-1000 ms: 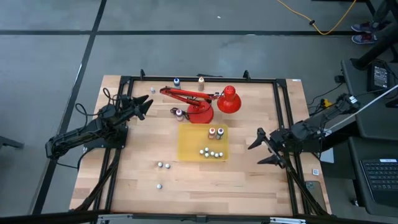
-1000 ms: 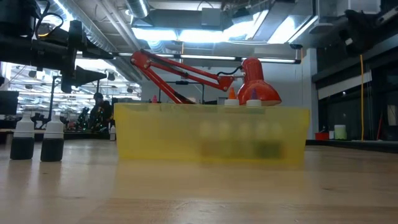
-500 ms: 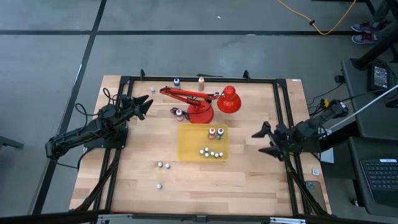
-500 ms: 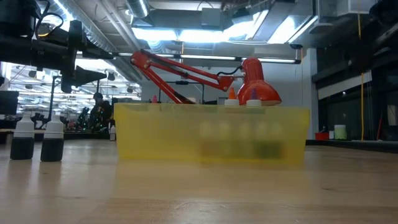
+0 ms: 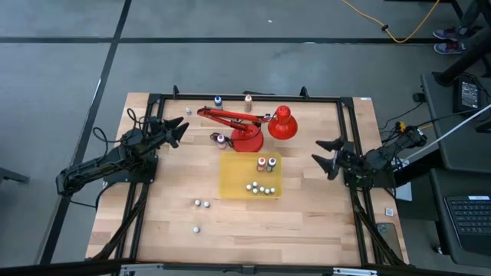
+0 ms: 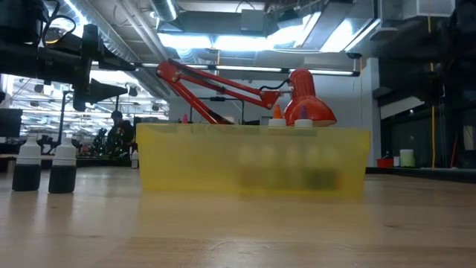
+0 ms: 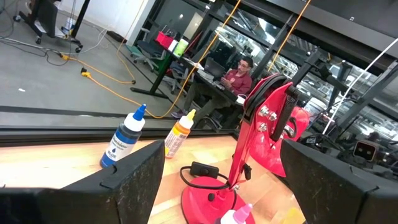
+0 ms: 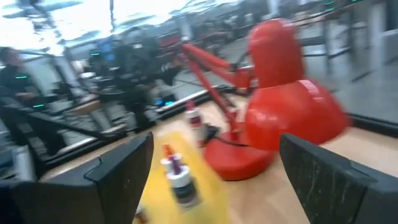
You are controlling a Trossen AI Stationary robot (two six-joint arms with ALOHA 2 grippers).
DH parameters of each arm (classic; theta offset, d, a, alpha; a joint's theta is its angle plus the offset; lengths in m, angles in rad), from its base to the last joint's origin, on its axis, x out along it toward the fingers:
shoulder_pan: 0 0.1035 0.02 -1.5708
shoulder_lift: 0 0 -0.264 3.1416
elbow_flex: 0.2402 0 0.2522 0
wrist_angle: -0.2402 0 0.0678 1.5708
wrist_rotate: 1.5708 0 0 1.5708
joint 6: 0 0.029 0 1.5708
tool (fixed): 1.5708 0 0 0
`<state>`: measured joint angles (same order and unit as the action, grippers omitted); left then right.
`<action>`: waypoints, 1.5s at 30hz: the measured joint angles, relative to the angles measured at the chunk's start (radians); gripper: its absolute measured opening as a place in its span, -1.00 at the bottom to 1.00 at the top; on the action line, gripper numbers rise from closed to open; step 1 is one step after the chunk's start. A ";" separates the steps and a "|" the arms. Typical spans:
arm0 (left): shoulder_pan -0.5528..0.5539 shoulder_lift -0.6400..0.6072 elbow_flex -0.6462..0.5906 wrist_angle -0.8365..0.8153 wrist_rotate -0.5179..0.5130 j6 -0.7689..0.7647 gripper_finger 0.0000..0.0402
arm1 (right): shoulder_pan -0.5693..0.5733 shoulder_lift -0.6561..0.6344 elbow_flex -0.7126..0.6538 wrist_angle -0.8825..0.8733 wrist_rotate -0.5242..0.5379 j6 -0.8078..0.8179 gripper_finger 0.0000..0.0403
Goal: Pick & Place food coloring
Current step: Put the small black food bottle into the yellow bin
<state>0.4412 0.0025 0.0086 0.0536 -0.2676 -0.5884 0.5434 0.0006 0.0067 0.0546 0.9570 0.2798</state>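
Food coloring [image 5: 261, 188]: bottles lain inside yellow tray [image 5: 234, 182] at bench centre; others scattered outside.
Left gripper [image 5: 179, 127]: spread, empty, near left edge.
Right gripper [image 5: 325, 153]: spread, empty, near right edge.

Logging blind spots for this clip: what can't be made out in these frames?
- Bottles lying in the yellow tray: high view, too small to tell colours; low view, blurred behind the tray wall.
- Right gripper: low view, indistinct against the dark background.
- Pink-capped bottle: left wrist view, cut off by the picture's edge.
- Bottle: right wrist view, blurred.
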 joint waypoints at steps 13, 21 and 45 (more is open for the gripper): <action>0.000 0.000 0.000 0.000 0.000 0.000 0.55 | 0.000 0.024 0.000 -0.012 0.072 -0.001 0.72; 0.000 0.000 0.000 0.000 0.000 0.000 0.55 | 0.000 0.024 0.000 -0.012 0.071 0.002 0.72; 0.000 0.000 0.000 0.005 -0.052 -0.035 0.55 | 0.000 0.025 0.000 -0.011 0.071 0.003 0.72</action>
<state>0.4412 0.0027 0.0086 0.0582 -0.3197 -0.6236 0.5434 0.0253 0.0067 0.0433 1.0279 0.2825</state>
